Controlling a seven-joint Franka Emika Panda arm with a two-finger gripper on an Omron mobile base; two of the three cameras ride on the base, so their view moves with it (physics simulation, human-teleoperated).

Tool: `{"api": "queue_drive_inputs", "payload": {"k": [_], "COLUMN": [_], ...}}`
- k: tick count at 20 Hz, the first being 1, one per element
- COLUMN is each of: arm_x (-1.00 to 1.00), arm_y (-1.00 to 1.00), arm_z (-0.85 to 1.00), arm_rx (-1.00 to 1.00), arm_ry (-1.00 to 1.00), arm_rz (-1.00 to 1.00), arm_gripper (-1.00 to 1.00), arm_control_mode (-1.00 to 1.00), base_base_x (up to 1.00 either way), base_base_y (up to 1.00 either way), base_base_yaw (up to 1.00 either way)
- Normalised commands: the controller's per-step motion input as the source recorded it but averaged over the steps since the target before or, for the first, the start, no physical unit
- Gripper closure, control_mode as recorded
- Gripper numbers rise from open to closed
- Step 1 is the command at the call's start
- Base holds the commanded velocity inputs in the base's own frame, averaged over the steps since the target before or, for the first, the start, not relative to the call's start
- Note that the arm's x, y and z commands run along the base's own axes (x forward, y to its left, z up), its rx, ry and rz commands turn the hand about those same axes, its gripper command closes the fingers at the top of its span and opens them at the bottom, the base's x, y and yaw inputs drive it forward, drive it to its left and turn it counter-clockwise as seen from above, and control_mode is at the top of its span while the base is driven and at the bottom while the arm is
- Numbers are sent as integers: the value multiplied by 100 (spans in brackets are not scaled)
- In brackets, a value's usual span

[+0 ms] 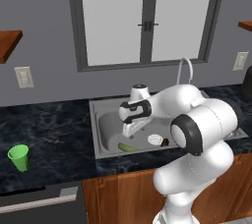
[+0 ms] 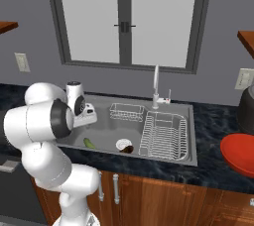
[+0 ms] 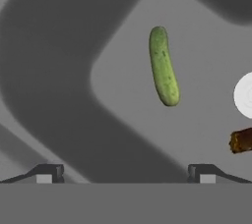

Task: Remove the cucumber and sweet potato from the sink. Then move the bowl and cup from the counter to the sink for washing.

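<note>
The light-green cucumber (image 3: 163, 66) lies on the floor of the grey sink (image 1: 106, 125), near its front left; it is also seen in the left base view (image 1: 127, 147) and right base view (image 2: 90, 143). The dark reddish-brown sweet potato (image 3: 240, 140) rests beside the round white drain (image 3: 246, 95), to the cucumber's right (image 2: 128, 149). My gripper (image 3: 125, 174) hangs open above the basin, over the cucumber, holding nothing. The green cup (image 1: 19, 157) stands on the counter far left of the sink. The red bowl (image 2: 239, 154) sits on the counter to the sink's right.
A wire basket (image 2: 126, 111) and a wire dish rack (image 2: 165, 135) take up the back and right of the basin. The curved faucet (image 2: 156, 88) rises behind it. A dark appliance (image 2: 246, 108) stands behind the bowl. The dark stone counter (image 1: 54, 134) runs left.
</note>
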Motion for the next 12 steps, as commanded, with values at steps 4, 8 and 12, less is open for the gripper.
{"api": "queue_drive_inputs", "payload": {"k": [4, 8, 12], "arm_x": [0, 2, 3], "arm_y": [7, 2, 0], "arm_z": [-18, -18, -17], "arm_rx": [0, 0, 0], "arm_ry": [0, 0, 0], "arm_rz": [-3, -5, -6], "arm_gripper": [-100, -100, -100], "arm_control_mode": [-100, -100, -100], "base_base_x": [0, 0, 0], "base_base_y": [0, 0, 0], "base_base_yaw": [0, 0, 0]}}
